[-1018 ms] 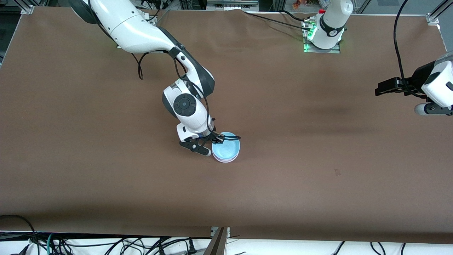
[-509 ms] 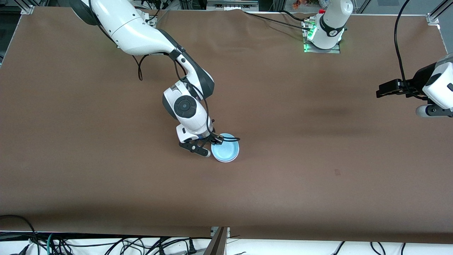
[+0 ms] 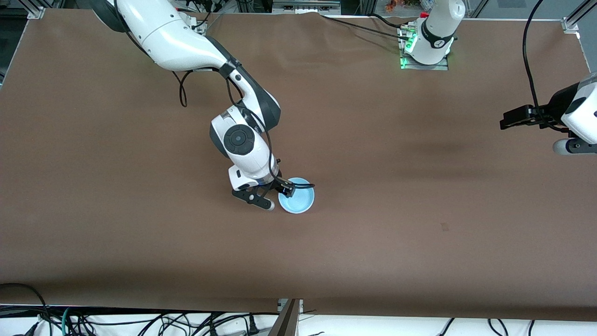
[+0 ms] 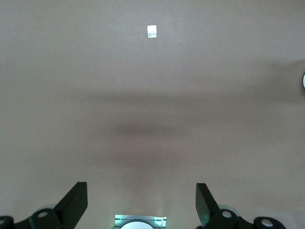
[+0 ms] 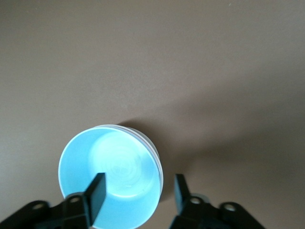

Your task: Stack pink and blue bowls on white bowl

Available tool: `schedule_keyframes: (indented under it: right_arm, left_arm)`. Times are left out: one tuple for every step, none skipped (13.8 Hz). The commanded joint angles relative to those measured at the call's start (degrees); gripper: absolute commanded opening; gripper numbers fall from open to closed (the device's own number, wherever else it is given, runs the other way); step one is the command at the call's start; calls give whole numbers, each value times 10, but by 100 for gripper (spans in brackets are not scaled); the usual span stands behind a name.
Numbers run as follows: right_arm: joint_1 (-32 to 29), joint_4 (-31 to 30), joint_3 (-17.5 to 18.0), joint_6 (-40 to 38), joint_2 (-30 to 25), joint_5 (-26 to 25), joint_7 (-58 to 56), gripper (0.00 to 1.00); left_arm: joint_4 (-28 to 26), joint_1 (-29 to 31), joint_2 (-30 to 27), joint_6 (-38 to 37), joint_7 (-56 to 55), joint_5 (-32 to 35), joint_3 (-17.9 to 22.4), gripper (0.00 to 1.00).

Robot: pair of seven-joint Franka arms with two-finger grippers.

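The blue bowl (image 3: 296, 201) sits near the middle of the brown surface (image 3: 419, 224). It is the top bowl of a small stack. In the right wrist view, thin pale rims (image 5: 153, 151) peek out from under the blue bowl (image 5: 109, 179), but I cannot tell for sure which rim is the pink bowl and which is the white bowl.

The right claw (image 3: 276, 195) is down at the blue bowl. Its 2 fingers are spread apart, 1 finger (image 5: 97, 193) inside the bowl and the other finger (image 5: 180, 190) outside it, with the bowl's wall between them. They are not squeezing it.

The left claw (image 3: 513, 117) hangs over the left arm's end of the surface, well apart from the bowls, and that arm waits. Its 2 fingers (image 4: 76, 202) are spread wide and hold nothing. A small white tag (image 4: 152, 32) lies on the surface (image 4: 152, 95) under it.
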Motion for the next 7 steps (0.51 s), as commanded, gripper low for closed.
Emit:
schedule_keyframes:
  right_arm:
    - [-33,-17,-11,-42,-71,-9,-24,99]
    - [-52,-29,-13,-86,-101,-7,-64,99]
    - [-70,-30,-13,-148,-132,-4,-110,99]
    - [-80,-32,-13,-220,-166,0,-151,99]
    - [-98,-32,-14,-280,-198,1,-202,99]
    - [-111,-32,-14,-338,-229,1,-260,100]
    - [-124,-32,-15,-390,-254,11,-300,100]
  left_arm:
    - [16,1,8,-3,11,8,-4,100]
    - [16,0,8,-3,9,7,-4,100]
    - [16,0,8,-3,9,7,-4,100]
    - [16,0,8,-3,9,7,-4,100]
    - [16,1,8,-3,10,7,-4,100]
    - [16,1,8,-3,10,7,-4,100]
    - [16,1,8,-3,9,7,-4,100]
